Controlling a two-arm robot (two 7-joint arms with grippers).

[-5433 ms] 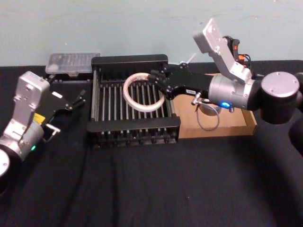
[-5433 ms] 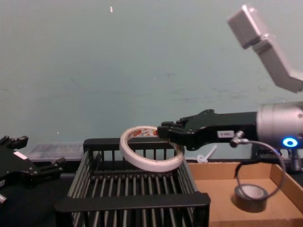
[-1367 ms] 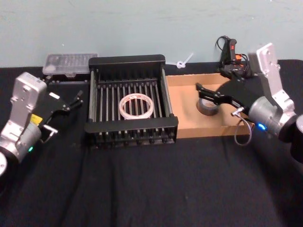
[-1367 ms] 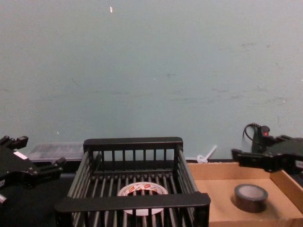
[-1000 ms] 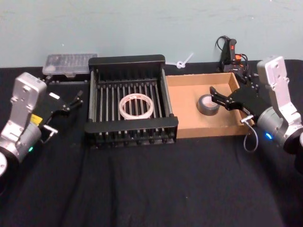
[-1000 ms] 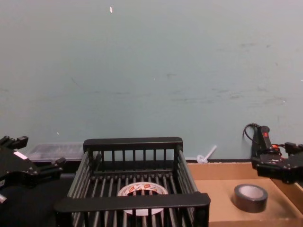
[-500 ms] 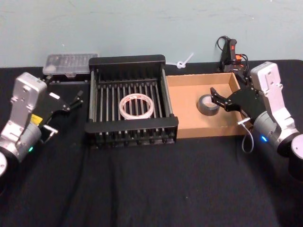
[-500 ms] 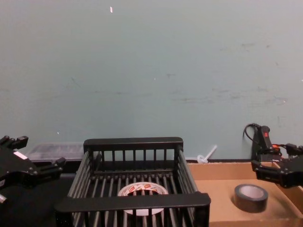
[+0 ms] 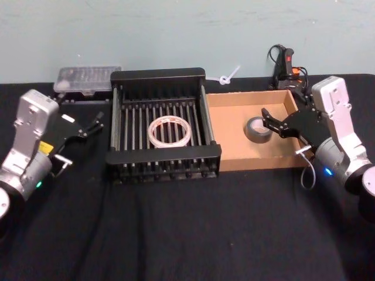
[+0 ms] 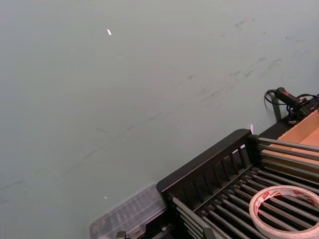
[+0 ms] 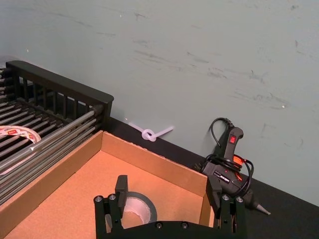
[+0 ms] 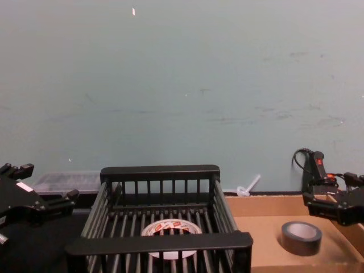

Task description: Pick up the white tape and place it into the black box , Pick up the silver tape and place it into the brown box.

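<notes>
The white tape (image 9: 169, 131) lies flat on the slatted floor of the black box (image 9: 158, 75), and it shows through the bars in the chest view as well (image 12: 168, 230). Right of that crate, the silver tape (image 9: 256, 129) rests on the floor of the brown box (image 9: 231, 140). My right gripper (image 9: 282, 108) hovers over that box's right end, just right of the silver tape, open with nothing between its fingers (image 11: 121, 184). My left gripper (image 9: 92, 124) stays parked left of the black box, open and holding nothing.
A clear plastic case (image 9: 88, 78) sits behind the crate's left corner. A glue gun (image 9: 285, 65) with its cable and a white zip tie (image 9: 227, 76) lie behind the brown box. Black cloth covers the table in front.
The white tape, held over the black box several seconds ago, now lies inside it. The right gripper has drawn back to the brown box's right end and barely shifted in the last second.
</notes>
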